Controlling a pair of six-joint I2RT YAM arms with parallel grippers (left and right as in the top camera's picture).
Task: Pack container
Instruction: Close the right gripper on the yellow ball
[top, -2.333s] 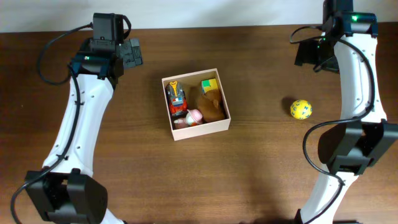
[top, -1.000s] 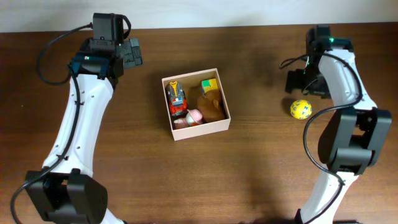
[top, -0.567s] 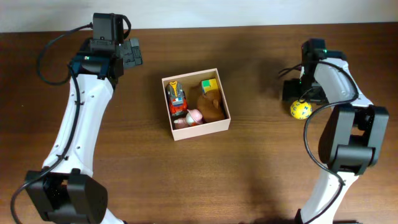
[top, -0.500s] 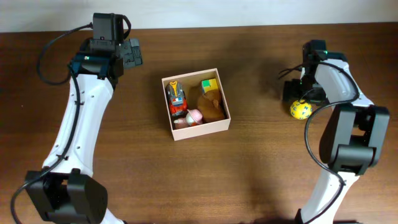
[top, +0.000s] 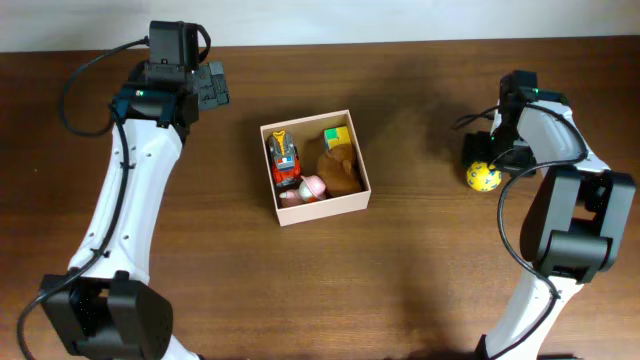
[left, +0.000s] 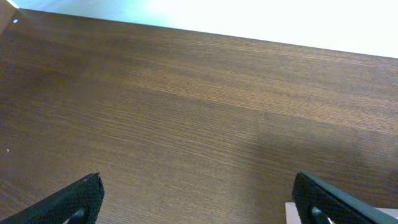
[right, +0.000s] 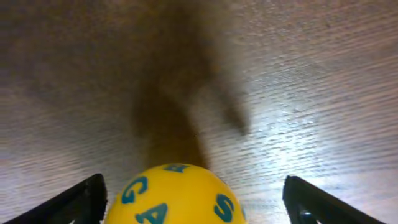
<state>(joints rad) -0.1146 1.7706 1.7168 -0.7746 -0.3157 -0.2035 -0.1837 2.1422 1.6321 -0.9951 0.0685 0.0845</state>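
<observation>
The container is a square cream-walled box at the table's middle. It holds a red and orange toy truck, a brown plush, a green and yellow block and a pink toy. A yellow ball with blue letters lies on the table at the right. My right gripper is open right over it; in the right wrist view the ball sits between the spread fingers. My left gripper is open and empty at the back left, its fingers wide over bare wood.
The table is dark brown wood with a white wall along its far edge. A white corner of the container shows at the bottom right of the left wrist view.
My right arm has swung from the back right down toward the yellow ball and now hovers over it with fingers spread. The left arm and the box contents have not moved.
</observation>
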